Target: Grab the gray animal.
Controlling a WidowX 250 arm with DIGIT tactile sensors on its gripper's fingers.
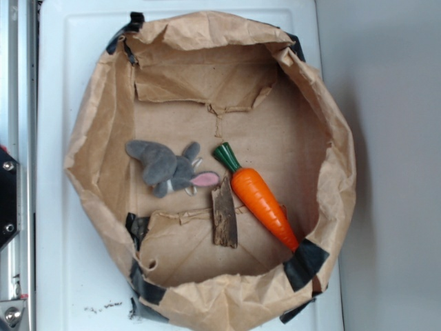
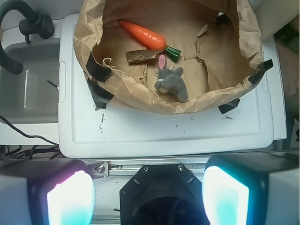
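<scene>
Closest to you in the wrist view, the gripper (image 2: 149, 187) hangs well back from the work with its two glowing pads spread wide and nothing between them, so it's released and probably parked for a clear look. On the far half of the white tray (image 2: 140, 131) sits a crumpled brown paper bag (image 2: 154, 101), walls rolled down and taped with black tape, presumably to keep it from sliding. Just inside the near wall lies the gray animal (image 2: 172, 80), a fuzzy plush rabbit with one pink-lined ear. Beyond it, the rough bark-like wood piece (image 2: 141, 56), then the glossy orange carrot (image 2: 144, 33) farthest back.
</scene>
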